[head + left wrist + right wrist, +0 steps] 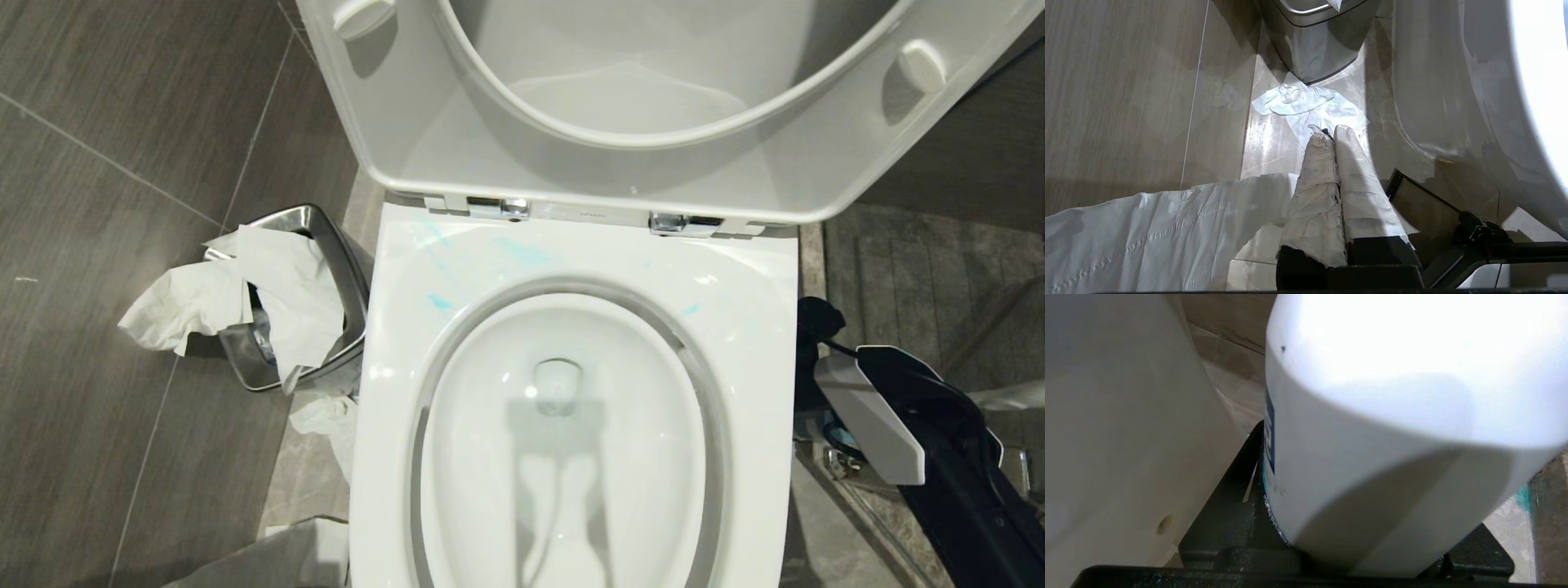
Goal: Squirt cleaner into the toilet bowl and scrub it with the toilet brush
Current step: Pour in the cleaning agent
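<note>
Raised lid and seat: cut off by the head view's upper edge. Toilet bowl: near end cut off below. Right arm: its end effector hidden beside the bowl. White container fills the right wrist view, top and label cut off, unreadable; end effector fingers hidden behind it. Steel bin: cut off by the left wrist view's upper edge.

Overhead light, hard shadow w/ dark outline inside toilet bowl, glare on rim, right wrist view blown-out white on close bottle, soft focus, floor dim.
</note>
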You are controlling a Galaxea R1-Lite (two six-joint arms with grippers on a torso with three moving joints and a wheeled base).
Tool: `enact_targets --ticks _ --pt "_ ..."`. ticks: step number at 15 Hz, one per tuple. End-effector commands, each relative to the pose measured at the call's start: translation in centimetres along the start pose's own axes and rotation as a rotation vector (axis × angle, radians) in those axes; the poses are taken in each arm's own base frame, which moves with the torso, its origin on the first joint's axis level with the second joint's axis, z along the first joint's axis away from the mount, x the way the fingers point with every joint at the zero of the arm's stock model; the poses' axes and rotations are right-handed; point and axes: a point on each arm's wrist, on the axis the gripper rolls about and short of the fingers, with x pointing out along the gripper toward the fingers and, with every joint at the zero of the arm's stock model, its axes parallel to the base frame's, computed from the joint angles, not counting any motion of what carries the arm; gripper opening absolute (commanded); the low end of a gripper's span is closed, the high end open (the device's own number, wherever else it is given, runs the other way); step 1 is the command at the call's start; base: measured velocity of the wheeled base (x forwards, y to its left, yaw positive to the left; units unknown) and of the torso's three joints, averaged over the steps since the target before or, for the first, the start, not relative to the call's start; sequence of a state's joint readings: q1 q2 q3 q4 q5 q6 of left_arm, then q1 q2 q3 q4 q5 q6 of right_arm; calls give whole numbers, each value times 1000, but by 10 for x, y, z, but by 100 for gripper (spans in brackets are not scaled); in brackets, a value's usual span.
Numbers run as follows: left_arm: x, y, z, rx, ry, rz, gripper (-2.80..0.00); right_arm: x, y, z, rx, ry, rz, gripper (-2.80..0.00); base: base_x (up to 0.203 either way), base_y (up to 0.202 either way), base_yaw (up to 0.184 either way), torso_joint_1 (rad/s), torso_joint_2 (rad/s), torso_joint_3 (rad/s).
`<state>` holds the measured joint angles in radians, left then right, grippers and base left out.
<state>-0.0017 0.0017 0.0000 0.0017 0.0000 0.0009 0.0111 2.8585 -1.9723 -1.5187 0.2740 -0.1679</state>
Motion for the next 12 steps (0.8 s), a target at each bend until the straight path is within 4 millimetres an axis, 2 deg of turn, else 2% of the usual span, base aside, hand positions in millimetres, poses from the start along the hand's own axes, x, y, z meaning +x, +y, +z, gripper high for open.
enact_targets --ticks 1,4,7,12 --pt "0 0 0 -1 1 0 -280 9 -5 17 -10 -43 -8 -280 0 0 0 0 0 0" --pt "0 0 0 -1 1 0 -280 20 -15 42 -15 -78 -64 -280 0 0 0 0 0 0" --pt "0 0 0 1 1 0 -280 20 -22 57 -14 -49 -96 -280 0 0 0 0 0 0" --pt "0 0 0 0 1 0 -280 21 -37 108 -16 -28 -102 -280 0 0 0 0 0 0"
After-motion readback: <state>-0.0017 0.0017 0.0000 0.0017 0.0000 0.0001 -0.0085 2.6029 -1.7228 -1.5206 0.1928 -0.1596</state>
